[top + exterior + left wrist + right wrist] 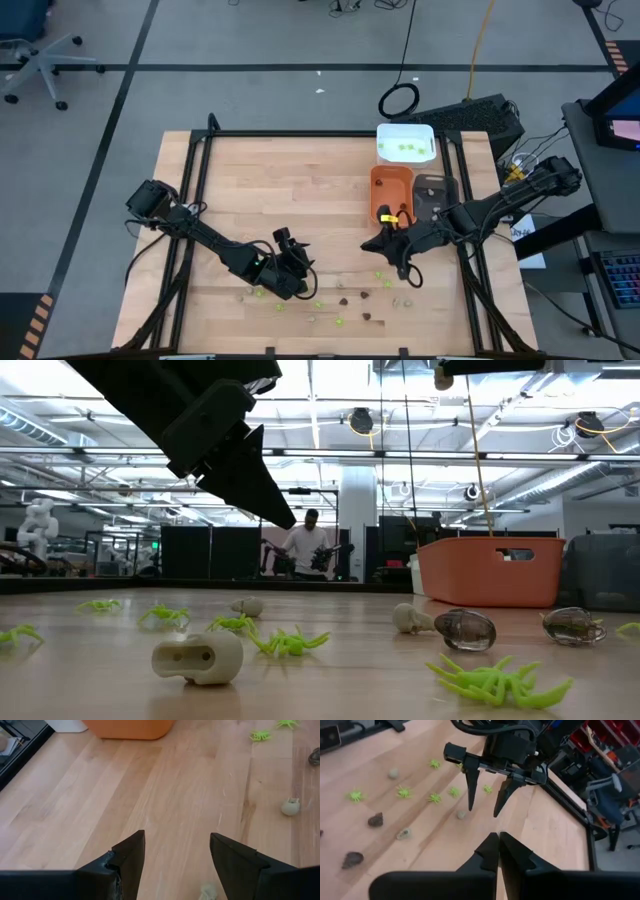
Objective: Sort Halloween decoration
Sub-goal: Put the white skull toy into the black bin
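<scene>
High view: shows sorting partly done. White tray [405, 143] at the far right of the table [250, 200] holds a few lime-green pieces; orange tray [390, 192] and grey tray [434, 194] sit just in front of it, holding dark brown pieces and pale pieces respectively. Most of the Halloween decoration [340, 300] remains scattered along the near edge: lime-green spiders, dark brown pieces, pale beige-grey pieces. Left gripper [297, 262] hovers over the left part of the scatter. Right gripper [408, 270] hangs near the right part, just in front of the orange tray.

Low view: confirms many pieces unsorted on the wood. Green spider [497, 682] and pale skull-like piece [198, 657] lie nearest; dark glossy pieces lie farther right, before the orange tray. One dark finger hangs overhead, clear of the table, carrying nothing. A person stands far behind.

Left wrist view: shows the left gripper's fingers [127, 857] spread apart with bare wood between them, gripping nothing. One pale piece [209, 892] lies just beside the gap, another farther off near two green spiders.

Right wrist view: shows the right gripper's fingers [506, 852] clenched together, empty. Across the table, the left gripper stands released above a small pale piece [461, 814].

Judgement: early stage; only a few pieces of each kind binned, bulk of all three kinds left. Next pick probably the pale piece under the left gripper.
</scene>
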You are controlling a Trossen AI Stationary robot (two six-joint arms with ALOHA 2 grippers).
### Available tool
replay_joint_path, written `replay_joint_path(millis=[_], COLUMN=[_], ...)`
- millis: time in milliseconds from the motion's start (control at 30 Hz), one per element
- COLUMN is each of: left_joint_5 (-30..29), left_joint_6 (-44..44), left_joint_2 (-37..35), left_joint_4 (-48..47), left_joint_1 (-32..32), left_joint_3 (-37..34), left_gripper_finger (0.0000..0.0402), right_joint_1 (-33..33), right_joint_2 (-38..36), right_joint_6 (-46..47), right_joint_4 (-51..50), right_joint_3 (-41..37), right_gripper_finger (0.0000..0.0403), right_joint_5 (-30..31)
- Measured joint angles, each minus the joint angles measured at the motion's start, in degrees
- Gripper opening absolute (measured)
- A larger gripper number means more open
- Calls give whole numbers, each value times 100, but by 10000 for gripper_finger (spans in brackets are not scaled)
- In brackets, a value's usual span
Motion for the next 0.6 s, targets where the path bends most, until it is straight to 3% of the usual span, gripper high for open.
replay_joint_path(millis=[600], left_joint_5=[4], left_joint_6=[-165], left_joint_2=[0], left_joint_4=[37], left_joint_1=[-115], left_joint_3=[0], left_gripper_finger=[223], right_joint_1=[0], right_joint_2=[0], right_joint_6=[3110], right_joint_4=[28], right_joint_3=[5], right_gripper_finger=[0], right_joint_5=[-19])
